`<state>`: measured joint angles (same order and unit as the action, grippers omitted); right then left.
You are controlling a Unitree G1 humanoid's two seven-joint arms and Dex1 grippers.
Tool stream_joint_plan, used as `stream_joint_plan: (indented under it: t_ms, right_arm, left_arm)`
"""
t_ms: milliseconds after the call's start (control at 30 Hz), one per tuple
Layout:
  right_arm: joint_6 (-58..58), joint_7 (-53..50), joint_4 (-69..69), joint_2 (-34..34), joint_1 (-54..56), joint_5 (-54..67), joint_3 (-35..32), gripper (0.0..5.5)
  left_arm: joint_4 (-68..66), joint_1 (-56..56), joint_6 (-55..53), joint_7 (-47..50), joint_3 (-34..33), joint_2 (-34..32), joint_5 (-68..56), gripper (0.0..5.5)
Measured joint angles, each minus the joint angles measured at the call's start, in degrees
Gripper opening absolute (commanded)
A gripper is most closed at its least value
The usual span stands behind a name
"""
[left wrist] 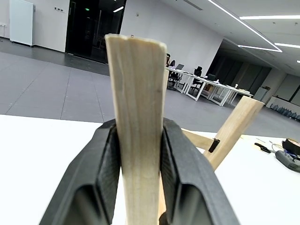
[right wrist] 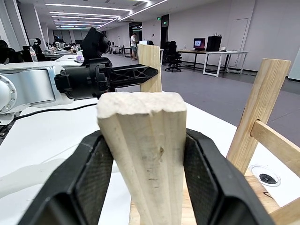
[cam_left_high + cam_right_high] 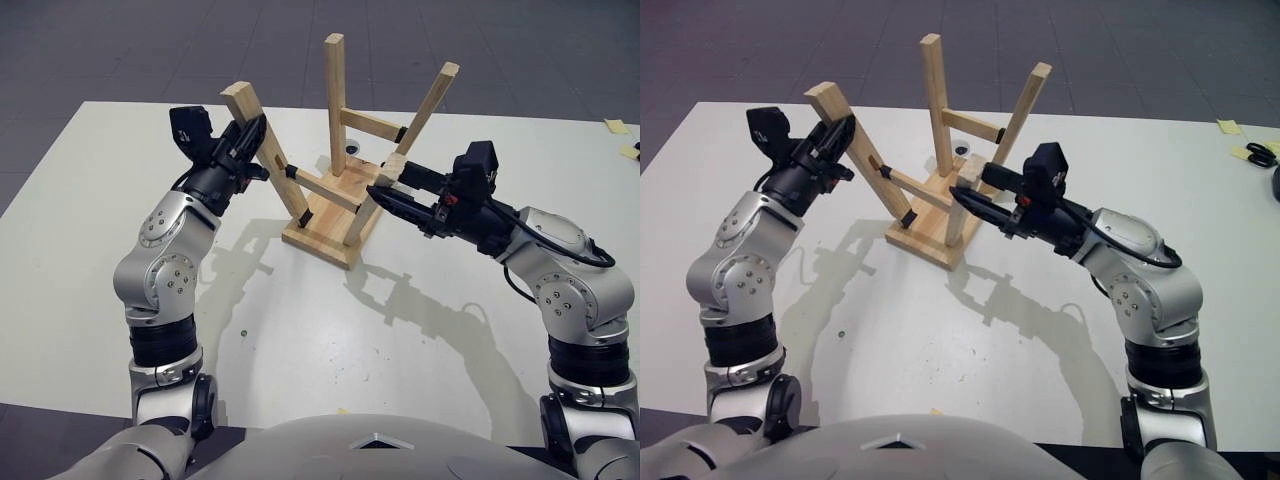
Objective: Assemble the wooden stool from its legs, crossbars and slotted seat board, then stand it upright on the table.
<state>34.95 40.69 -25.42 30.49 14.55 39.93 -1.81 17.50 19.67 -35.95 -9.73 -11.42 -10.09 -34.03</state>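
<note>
The wooden stool lies upside down on the white table, its slotted seat board (image 3: 325,236) flat on the surface and its legs pointing up, joined by crossbars (image 3: 325,190). My left gripper (image 3: 252,140) is shut on the near-left leg (image 3: 262,140), close to its free end; the same leg (image 1: 137,122) stands between the black fingers (image 1: 185,173) in the left wrist view. My right gripper (image 3: 395,185) is shut on the short near-right leg (image 3: 372,205); this leg (image 2: 145,154) fills the right wrist view. The two far legs (image 3: 336,100) stand free.
The white table (image 3: 330,350) has open room in front of the stool and to both sides. A round cable hole (image 3: 352,149) sits behind the stool. Small yellow notes (image 3: 617,126) lie at the far right edge, with scissors (image 3: 1262,153) beside them.
</note>
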Motion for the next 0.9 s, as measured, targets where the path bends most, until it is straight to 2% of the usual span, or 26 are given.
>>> stream_joint_plan:
  t_ms: [267, 433, 900]
  right_arm:
    - [-0.7, -0.5, 0.0, -0.4, -0.1, -0.3, 0.6, 2.17]
    - [-1.0, -0.7, 0.0, -0.5, -0.1, -0.5, 0.8, 2.17]
    - [-1.9, -2.3, -0.7, -0.8, -0.3, -2.6, 2.4, 2.11]
  left_arm:
    - [-4.4, 0.6, 4.9, -3.1, 1.0, -0.4, 2.2, 1.04]
    - [-3.5, -0.2, 5.5, -5.1, 3.9, -2.4, 3.9, 1.04]
    - [-1.5, -2.2, 5.8, -6.2, 5.5, -3.2, 5.0, 1.04]
